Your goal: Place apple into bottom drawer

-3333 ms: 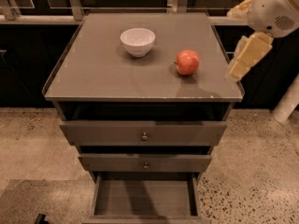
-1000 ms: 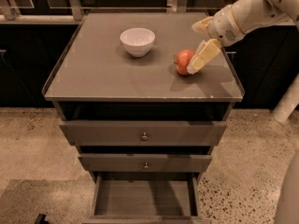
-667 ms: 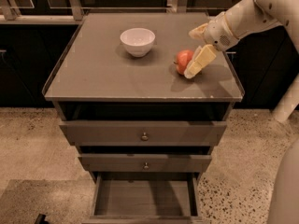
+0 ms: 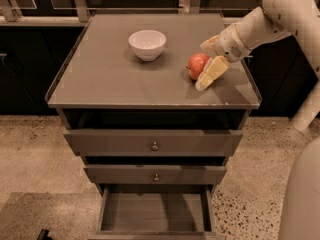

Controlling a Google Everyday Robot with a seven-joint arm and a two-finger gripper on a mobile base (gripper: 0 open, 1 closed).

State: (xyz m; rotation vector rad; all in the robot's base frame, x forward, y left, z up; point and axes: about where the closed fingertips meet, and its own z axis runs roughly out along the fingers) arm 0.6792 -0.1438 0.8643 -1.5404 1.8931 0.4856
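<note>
The red-orange apple (image 4: 196, 65) rests on the right side of the grey-brown cabinet's top (image 4: 110, 79). My gripper (image 4: 207, 60) reaches in from the right and is open, with its cream fingers on either side of the apple. The near finger (image 4: 211, 73) lies against the apple's front right side, and the far finger sits behind it. The apple still sits on the top. The bottom drawer (image 4: 150, 213) is pulled out at the foot of the cabinet, and its plain wooden inside holds nothing.
A white bowl (image 4: 147, 44) stands on the cabinet top, back and left of the apple. Two knobbed drawers (image 4: 154, 145) above the bottom one are slightly out. The top has a raised rim. Speckled floor lies on both sides.
My gripper has come in from the right of the cabinet and moved left until its fingers straddle the apple. The apple, bowl and drawers have not moved.
</note>
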